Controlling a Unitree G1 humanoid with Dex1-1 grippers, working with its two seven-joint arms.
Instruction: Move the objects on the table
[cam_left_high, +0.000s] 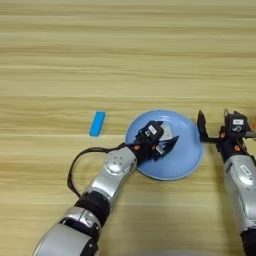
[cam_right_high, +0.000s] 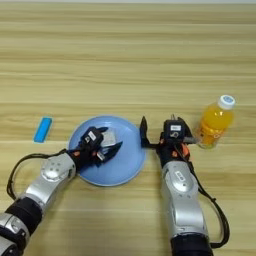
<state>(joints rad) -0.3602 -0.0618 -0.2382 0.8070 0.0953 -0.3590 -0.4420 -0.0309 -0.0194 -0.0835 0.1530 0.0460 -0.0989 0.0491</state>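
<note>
A tiny grey-silver block (cam_right_high: 109, 137) sits between the fingers of my left gripper (cam_right_high: 110, 139), which is shut on it over the left half of the round light-blue plate (cam_right_high: 125, 167). On the wooden table (cam_left_high: 125, 60), left of the plate, lies a small flat blue bar (cam_left_high: 97, 123). A white-capped bottle of orange drink (cam_right_high: 216, 122) stands upright to the right. My right gripper (cam_right_high: 157, 132) is open and holds nothing, just off the plate's right rim, between plate and bottle.
My left arm (cam_left_high: 107, 180) reaches in from the lower left with a black cable looping beside it. The right forearm (cam_right_high: 181, 200) comes up from the bottom edge. Bare planks stretch across the far half of the table.
</note>
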